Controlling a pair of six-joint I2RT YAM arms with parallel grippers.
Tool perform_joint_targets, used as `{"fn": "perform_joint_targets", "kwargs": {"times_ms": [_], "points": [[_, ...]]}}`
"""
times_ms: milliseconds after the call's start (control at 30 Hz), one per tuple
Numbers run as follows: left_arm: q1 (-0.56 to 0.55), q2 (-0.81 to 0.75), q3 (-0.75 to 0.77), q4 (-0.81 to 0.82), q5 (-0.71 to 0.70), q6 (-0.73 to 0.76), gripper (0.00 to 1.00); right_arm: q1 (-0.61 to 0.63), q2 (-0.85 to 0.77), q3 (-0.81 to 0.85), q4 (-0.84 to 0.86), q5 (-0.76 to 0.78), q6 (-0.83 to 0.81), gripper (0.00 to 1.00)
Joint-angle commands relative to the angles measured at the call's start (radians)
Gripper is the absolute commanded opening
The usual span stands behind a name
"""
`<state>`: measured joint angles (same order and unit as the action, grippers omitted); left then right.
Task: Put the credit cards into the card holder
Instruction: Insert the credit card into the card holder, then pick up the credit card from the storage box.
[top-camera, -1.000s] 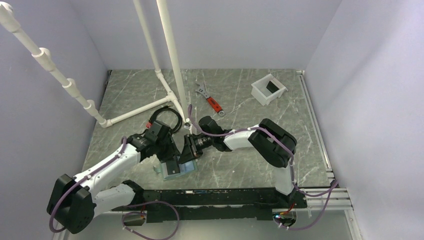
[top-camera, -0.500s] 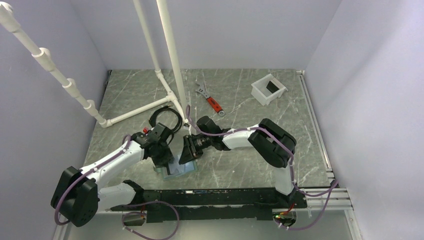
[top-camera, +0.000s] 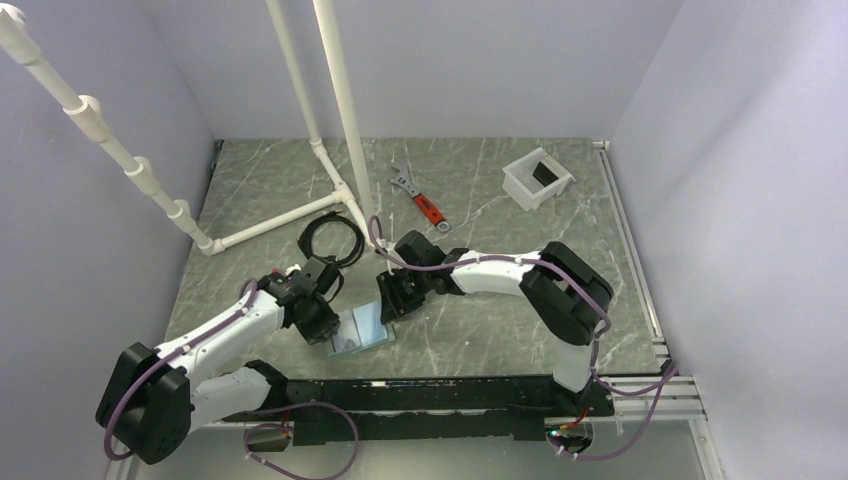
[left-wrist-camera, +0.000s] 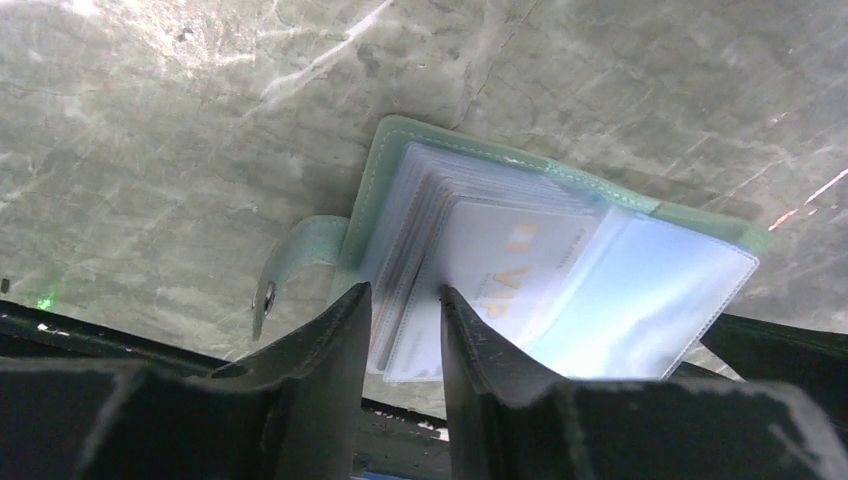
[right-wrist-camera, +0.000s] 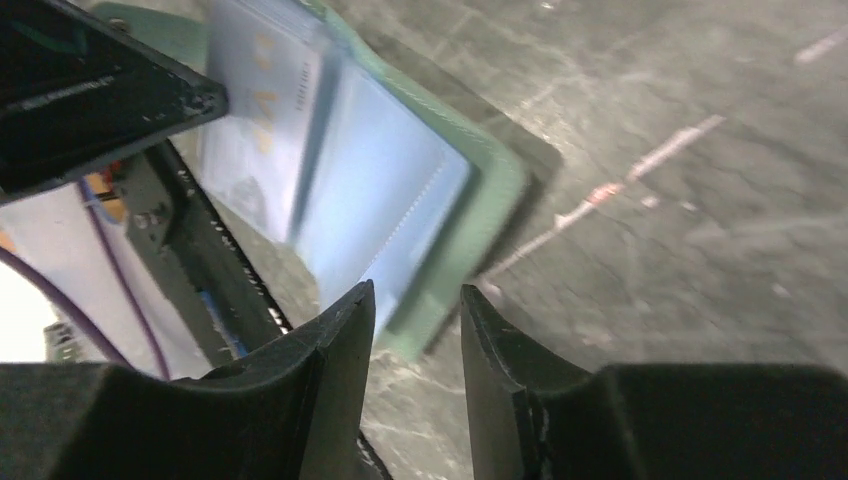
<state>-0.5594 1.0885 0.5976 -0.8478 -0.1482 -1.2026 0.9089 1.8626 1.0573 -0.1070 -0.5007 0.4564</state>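
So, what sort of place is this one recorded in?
Probably a robot lab test cell: plain lilac walls box in a marble-pattern table, with a white PVC pipe frame and a black mounting rail at its near edge.

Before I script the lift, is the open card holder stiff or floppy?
Probably floppy: the card holder lies open with clear sleeves fanned, likely to flap. Thin and flat, it may slide on the smooth table when pushed.
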Motion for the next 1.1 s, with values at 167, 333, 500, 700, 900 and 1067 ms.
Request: {"fn": "perform_joint_targets", "kwargs": {"times_ms": [167, 333, 500, 700, 900, 1067], "points": [[0.007, 0.043, -0.077, 0.099, -0.016, -0.033, 0.25, -0.052, -0.215, 0.015, -0.144, 0.267, -0.141, 0.48], [0.009, 0.083, -0.067, 0.152, 0.034, 0.02, 0.2, -0.244, -0.337, 0.04, -0.207, 0.304, -0.166, 0.54], [0.011, 0.107, -0.037, 0.143, 0.075, 0.081, 0.21, -0.41, -0.37, 0.15, -0.318, 0.593, -0.27, 0.64], [0.041, 0.113, 0.087, 0.029, 0.047, 0.225, 0.34, -0.573, -0.232, 0.349, -0.403, 0.848, -0.407, 0.71], [0.116, 0.139, 0.173, -0.004, 0.124, 0.385, 0.44, -0.704, -0.069, 0.489, -0.351, 0.928, -0.585, 0.72], [0.174, 0.15, 0.262, -0.041, 0.195, 0.471, 0.53, -0.753, 0.096, 0.661, -0.36, 0.918, -0.731, 0.7]]}}
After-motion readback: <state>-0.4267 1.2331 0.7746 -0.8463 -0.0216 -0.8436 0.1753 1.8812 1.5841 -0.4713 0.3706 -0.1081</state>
